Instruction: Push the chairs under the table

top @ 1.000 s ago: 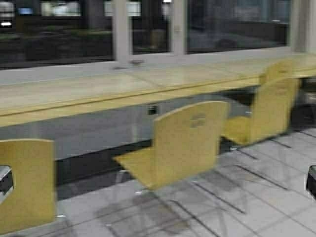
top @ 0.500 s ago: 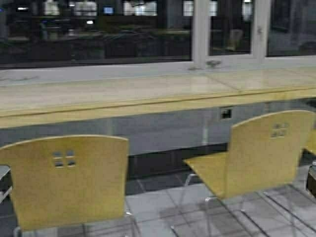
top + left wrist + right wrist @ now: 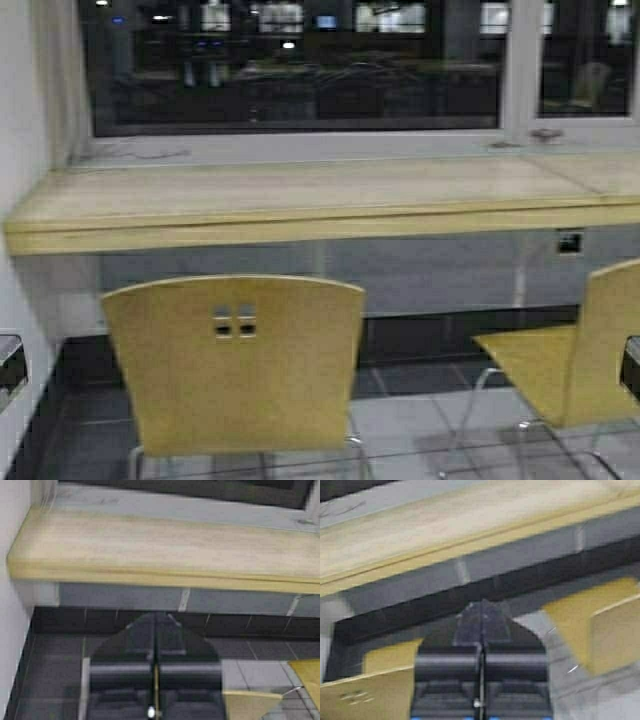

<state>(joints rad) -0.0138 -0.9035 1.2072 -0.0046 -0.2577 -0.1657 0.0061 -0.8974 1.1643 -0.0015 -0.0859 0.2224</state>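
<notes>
Both jaws pinched together, nothing held, left gripper (image 3: 155, 680) and right gripper (image 3: 481, 672) face the table (image 3: 300, 205); lining up on the chair (image 3: 235, 365) still pulled out from it, next it probably needs a straight shove.

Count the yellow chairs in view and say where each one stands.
2. One chair stands centre-left, its backrest facing the camera, pulled out from the table. A second chair stands at the right edge, partly cut off; others may be out of frame.
</notes>
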